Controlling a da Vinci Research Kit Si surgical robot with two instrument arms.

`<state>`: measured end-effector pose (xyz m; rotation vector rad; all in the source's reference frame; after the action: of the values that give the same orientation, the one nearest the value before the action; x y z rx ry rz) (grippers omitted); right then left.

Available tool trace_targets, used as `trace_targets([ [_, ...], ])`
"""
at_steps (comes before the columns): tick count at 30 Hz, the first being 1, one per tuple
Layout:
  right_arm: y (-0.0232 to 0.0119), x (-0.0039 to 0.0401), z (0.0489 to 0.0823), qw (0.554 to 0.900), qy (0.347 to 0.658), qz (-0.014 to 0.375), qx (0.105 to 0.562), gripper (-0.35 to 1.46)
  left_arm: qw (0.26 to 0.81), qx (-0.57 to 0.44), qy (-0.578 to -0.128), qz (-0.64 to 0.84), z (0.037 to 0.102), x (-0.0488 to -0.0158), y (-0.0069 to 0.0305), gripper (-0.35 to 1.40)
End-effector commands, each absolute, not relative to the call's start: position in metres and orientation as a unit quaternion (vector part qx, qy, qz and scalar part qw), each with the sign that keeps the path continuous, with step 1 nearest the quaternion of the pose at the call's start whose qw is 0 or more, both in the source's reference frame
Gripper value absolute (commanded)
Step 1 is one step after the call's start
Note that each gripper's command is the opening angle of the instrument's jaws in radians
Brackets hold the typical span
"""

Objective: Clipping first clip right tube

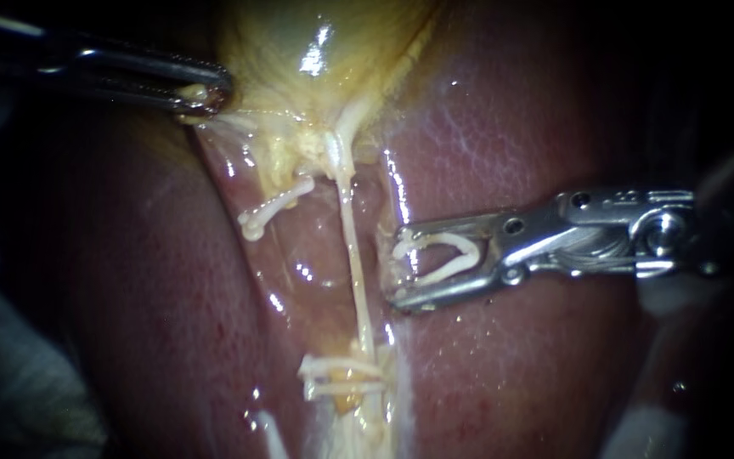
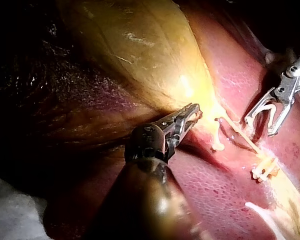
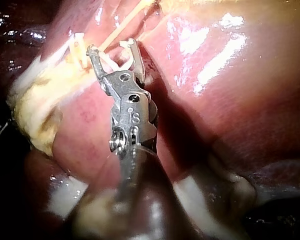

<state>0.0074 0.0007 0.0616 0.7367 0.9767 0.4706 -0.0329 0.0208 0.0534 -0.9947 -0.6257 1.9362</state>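
Endoscope view: the thin pale tube [image 1: 355, 263] runs down from the glossy yellow gallbladder [image 1: 316, 42] over the dark red liver [image 1: 511, 127]. Just beside it is my right instrument [image 1: 398, 265], whose wide-set jaws hold 1 white open clip [image 1: 443, 255]. I judge this to be the approach. Next the jaws must straddle the tube squarely, then close. My left instrument [image 1: 207, 95] is clamped on gallbladder tissue.
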Motion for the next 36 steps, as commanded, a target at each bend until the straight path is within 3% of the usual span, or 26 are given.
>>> trace_targets([
  [1,0.0005,0.0077,0.0618,0.793,0.454,0.217,0.344,0.48,0.424,-0.398,-0.250,0.774,0.0533,-0.0329,0.0208,-0.35],
  [17,-0.0019,0.0104,0.0644,0.793,0.445,0.218,0.355,0.48,0.425,-0.398,-0.250,0.774,0.0533,-0.0329,0.0207,-0.35],
  [27,-0.0022,0.0116,0.0641,0.760,0.481,0.240,0.366,0.48,0.425,-0.398,-0.250,0.774,0.0533,-0.0329,0.0207,-0.35],
  [36,-0.0032,0.0121,0.0627,0.727,0.495,0.234,0.415,0.44,0.425,-0.398,-0.250,0.774,0.0533,-0.0330,0.0207,-0.35],
])
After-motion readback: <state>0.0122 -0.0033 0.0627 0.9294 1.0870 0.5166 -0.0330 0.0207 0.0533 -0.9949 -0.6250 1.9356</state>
